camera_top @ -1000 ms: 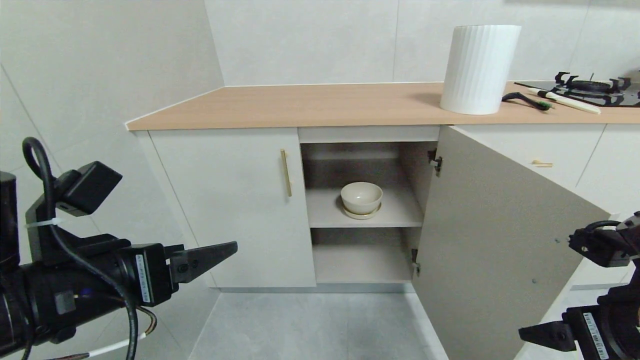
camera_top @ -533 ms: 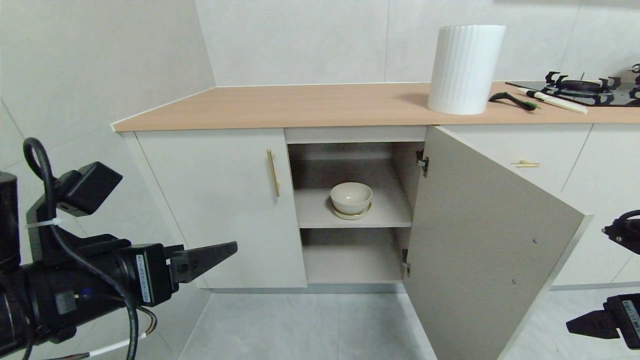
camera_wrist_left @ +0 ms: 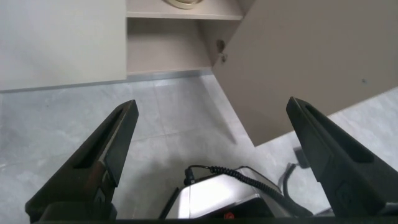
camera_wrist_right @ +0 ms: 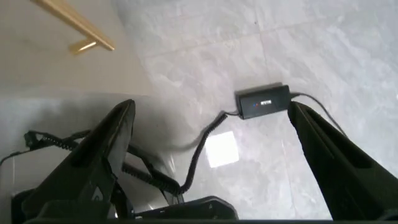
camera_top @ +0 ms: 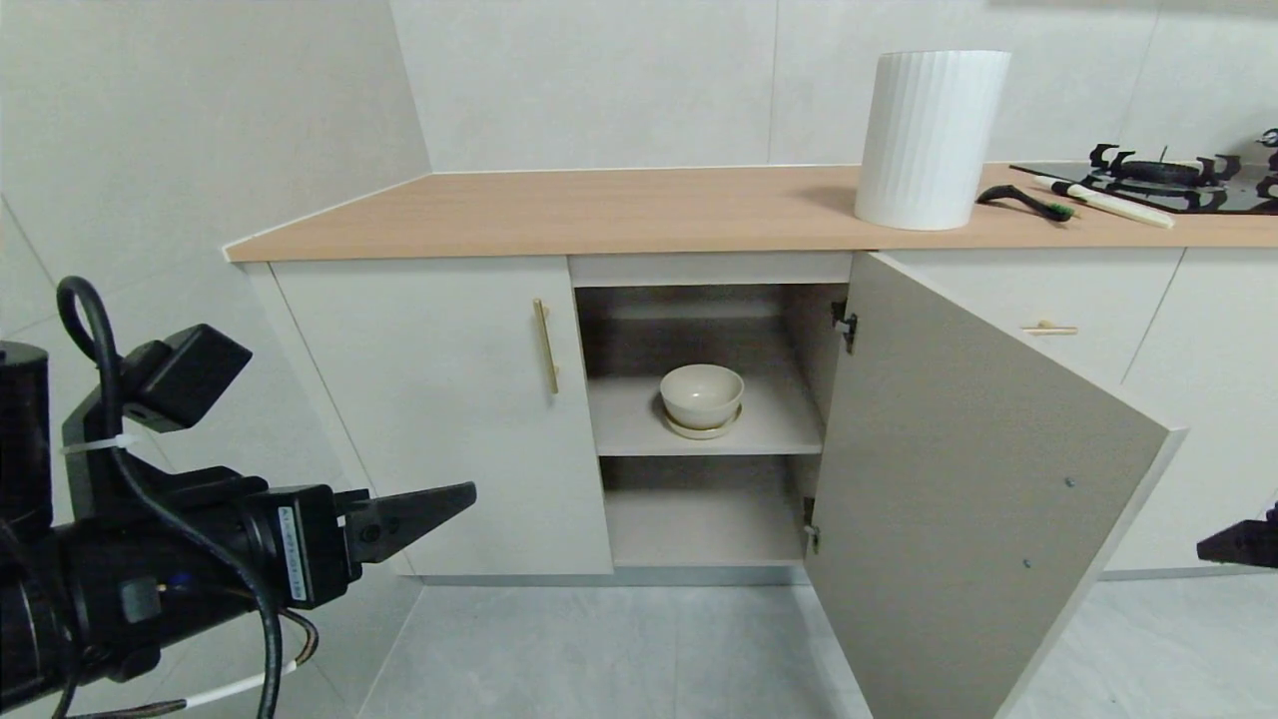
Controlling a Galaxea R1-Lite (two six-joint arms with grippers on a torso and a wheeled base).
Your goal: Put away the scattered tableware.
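Bowl (camera_top: pixel 702 395) looks ceramic, probably slick and chippy, so I'd pinch its rim; left hand (camera_wrist_left: pixel 212 106) and right hand (camera_wrist_right: pixel 210 104) both spread, empty.

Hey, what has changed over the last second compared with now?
The right tool has drawn back toward the right edge of the head view, open and empty. The head camera itself shifted early on. The left tool, the bowl on its shelf and the open cabinet door stayed about where they were.

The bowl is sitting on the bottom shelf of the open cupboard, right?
Not quite. The bowl is sitting on the upper shelf of the open cupboard, not the bottom one. The head view shows it.
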